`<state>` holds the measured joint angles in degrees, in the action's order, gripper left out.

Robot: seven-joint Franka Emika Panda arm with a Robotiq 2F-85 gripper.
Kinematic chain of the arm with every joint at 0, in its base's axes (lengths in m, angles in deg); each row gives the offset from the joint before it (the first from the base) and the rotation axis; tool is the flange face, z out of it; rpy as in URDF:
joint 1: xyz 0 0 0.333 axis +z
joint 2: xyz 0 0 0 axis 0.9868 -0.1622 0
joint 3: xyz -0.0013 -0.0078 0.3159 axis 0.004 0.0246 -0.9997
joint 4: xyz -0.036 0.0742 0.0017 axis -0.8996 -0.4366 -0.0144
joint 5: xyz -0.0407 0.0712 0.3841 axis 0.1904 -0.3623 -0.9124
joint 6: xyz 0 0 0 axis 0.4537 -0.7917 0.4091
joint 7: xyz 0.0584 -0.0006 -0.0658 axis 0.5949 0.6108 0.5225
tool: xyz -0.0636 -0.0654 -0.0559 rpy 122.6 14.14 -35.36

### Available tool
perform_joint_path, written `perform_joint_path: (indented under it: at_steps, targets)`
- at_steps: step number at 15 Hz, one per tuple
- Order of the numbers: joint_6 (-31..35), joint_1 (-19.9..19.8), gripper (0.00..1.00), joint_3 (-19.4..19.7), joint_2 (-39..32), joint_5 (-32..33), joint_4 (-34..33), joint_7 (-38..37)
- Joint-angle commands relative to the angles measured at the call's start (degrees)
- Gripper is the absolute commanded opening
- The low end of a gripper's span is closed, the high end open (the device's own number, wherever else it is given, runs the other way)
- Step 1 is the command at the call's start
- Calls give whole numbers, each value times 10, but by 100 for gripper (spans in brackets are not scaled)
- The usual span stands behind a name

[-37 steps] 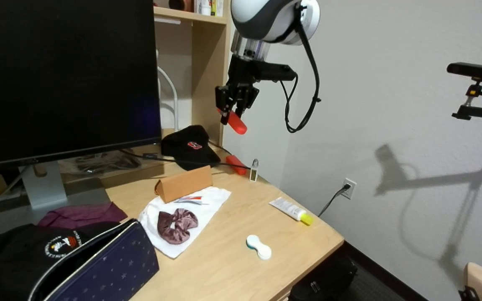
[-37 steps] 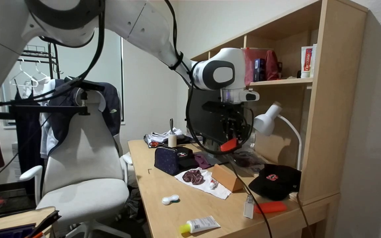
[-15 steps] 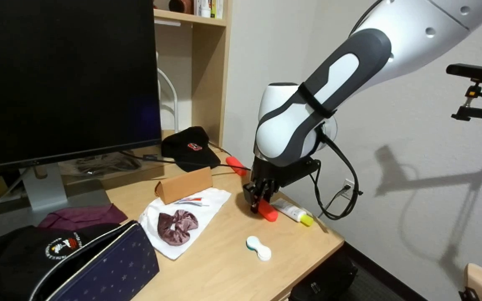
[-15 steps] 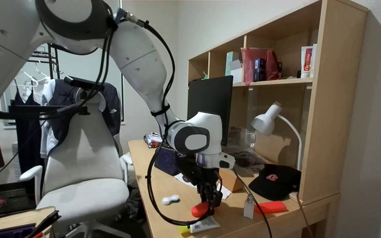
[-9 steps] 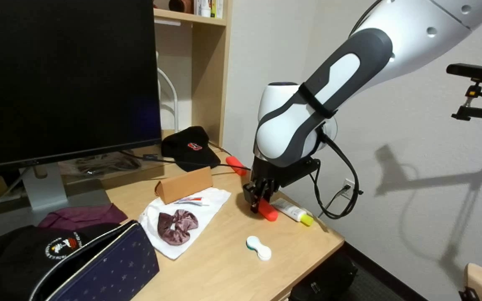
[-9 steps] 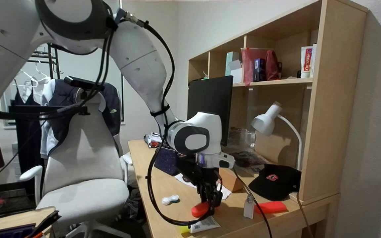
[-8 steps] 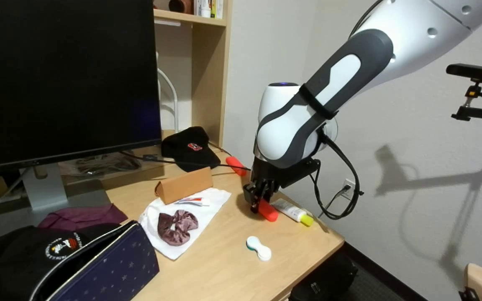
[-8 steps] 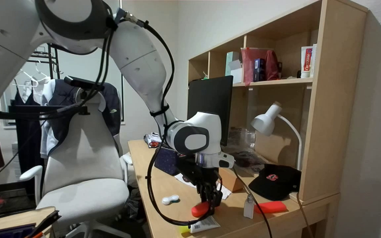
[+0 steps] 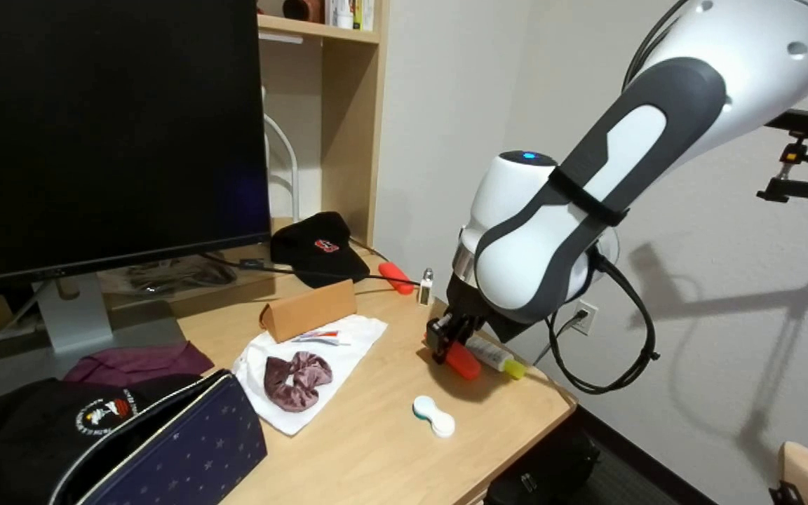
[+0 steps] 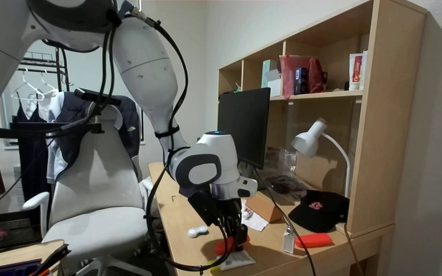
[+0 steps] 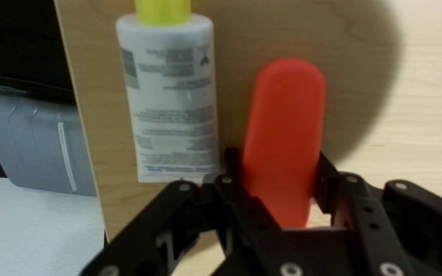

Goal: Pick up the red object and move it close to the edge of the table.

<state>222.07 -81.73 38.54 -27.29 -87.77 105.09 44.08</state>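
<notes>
— How wide does the gripper stand?
— Only part way. In the lower part of the wrist view its black fingers press on both sides of the red object, one against each flank, so it has a hold.
— Where does the red object sit, then?
— Between the fingers, right of the frame's center, with its rounded end pointing up the picture. Its lower end goes out of sight at the gripper's linkage. Whether its underside touches the counter, I can't tell.
— And beside it?
— A yellow-capped white tube, just to the left, between the red object and the counter's edge. The nearer finger is close to the tube; touching or apart, I can't say.
— Farther out?
— In an exterior view, a white two-ended case lies below the gripper, toward the bottom of the frame. Past the gripper, above and left of it, a small glass bottle stands just beside a second red bar. A black baseball cap lies beyond those, left of the frame's center.
</notes>
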Motion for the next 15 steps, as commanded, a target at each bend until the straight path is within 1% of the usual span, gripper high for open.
perform_joint_path:
  at_steps: [1,3,4,5,6,7,10,11,13,15]
  targets:
    - [66,-1,21,0,52,2,75,-5]
    - [69,3,21,3,71,7,88,-4]
    - [59,-3,21,-5,80,0,89,-3]
    - [15,-23,21,-31,92,-12,83,10]
    - [-10,-32,21,-44,100,-20,79,19]
    - [-47,-30,21,-47,107,-23,72,18]
    - [-135,-18,21,-38,115,-20,55,5]
    - [-158,-12,21,-30,114,-11,51,-8]
    - [-189,-7,21,-19,115,0,48,-27]
    - [-202,-7,21,-17,112,-6,48,-29]
